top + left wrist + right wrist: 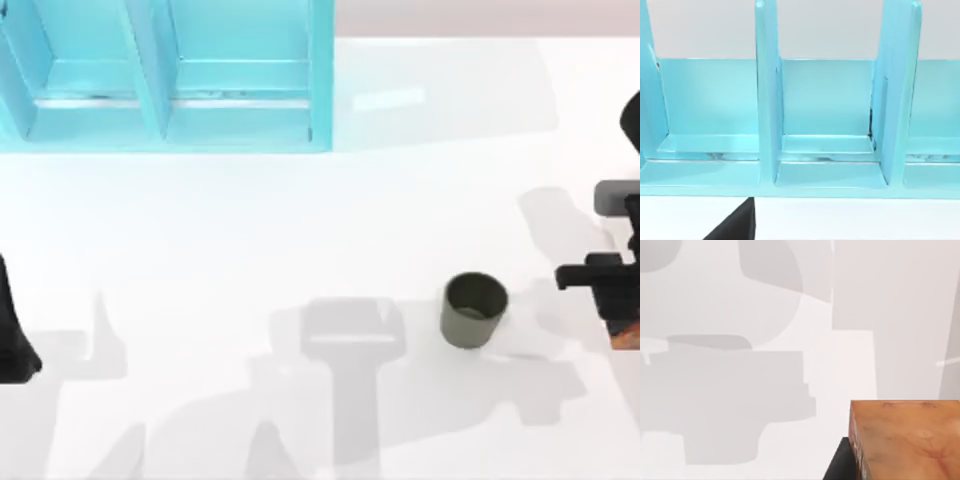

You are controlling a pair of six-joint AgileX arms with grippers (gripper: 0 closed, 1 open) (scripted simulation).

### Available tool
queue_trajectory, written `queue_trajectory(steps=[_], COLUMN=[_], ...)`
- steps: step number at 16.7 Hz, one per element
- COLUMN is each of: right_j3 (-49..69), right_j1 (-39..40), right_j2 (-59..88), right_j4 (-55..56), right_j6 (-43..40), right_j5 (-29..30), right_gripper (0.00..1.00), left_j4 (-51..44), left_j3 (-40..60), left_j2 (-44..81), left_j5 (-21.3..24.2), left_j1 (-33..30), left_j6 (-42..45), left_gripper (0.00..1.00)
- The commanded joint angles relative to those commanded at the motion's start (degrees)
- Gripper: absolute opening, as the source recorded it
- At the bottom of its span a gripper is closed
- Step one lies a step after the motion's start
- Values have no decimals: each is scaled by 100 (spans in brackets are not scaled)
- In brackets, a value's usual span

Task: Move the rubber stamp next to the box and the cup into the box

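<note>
The rubber stamp [626, 338] sits at the far right edge of the table, a small orange-brown block peeking out from under the right gripper [615, 300], which hangs directly over it. From the right wrist view the stamp [905, 440] fills the near corner, its mottled top plain to see, with a dark finger [840, 462] beside it; whether the claw is clenched on the block or merely around it, I cannot tell.

Just left of that arm stands the cup [473, 311], upright and apart from the stamp, its open mouth facing up on the white table [250, 250].

Well away, along the back-left of the table, stands the turquoise box [170, 75], split into compartments by upright dividers [767, 100].

The left arm [15, 330] waits parked at the left edge; I cannot tell how its claw stands.
</note>
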Motion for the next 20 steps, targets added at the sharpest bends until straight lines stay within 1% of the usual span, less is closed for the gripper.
queue_trajectory(steps=[1, 14, 15, 20], right_j3=[0, 0, 0, 0], right_j1=[0, 0, 0, 0], right_j2=[0, 0, 0, 0], right_j4=[0, 0, 0, 0], right_j6=[0, 0, 0, 0], right_j5=[0, 0, 0, 0], right_gripper=[0, 98, 100, 100], left_j4=[0, 0, 0, 0], left_j3=[0, 0, 0, 0], left_j2=[0, 0, 0, 0], left_j5=[0, 0, 0, 0], left_j1=[0, 0, 0, 0], left_j6=[0, 0, 0, 0], left_gripper=[100, 100, 100, 100])
